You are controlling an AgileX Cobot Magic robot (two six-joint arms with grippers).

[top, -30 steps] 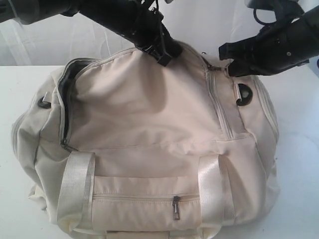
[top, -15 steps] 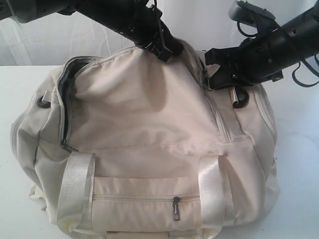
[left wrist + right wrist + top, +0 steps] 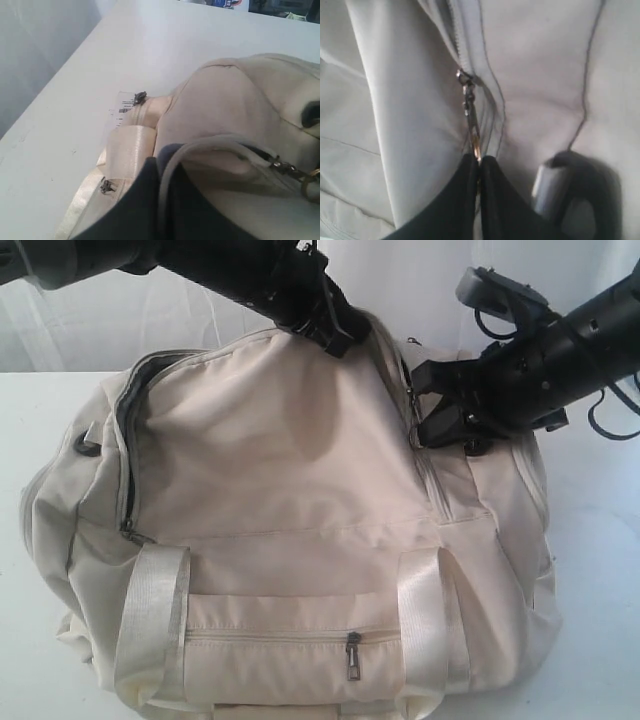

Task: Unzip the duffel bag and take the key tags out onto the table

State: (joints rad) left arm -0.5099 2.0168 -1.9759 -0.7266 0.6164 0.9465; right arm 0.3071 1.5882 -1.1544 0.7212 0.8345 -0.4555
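- Between our right fingers [image 3: 457,200], pressed tightly together, sits the metal zipper pull [image 3: 470,107] of the cream duffel bag [image 3: 300,500].
- Near them, our left fingers [image 3: 135,210] are clamped narrowly on a fold of the bag's top edge.
- Beneath both sets of fingers, the bag rests on the white counter [image 3: 600,540].
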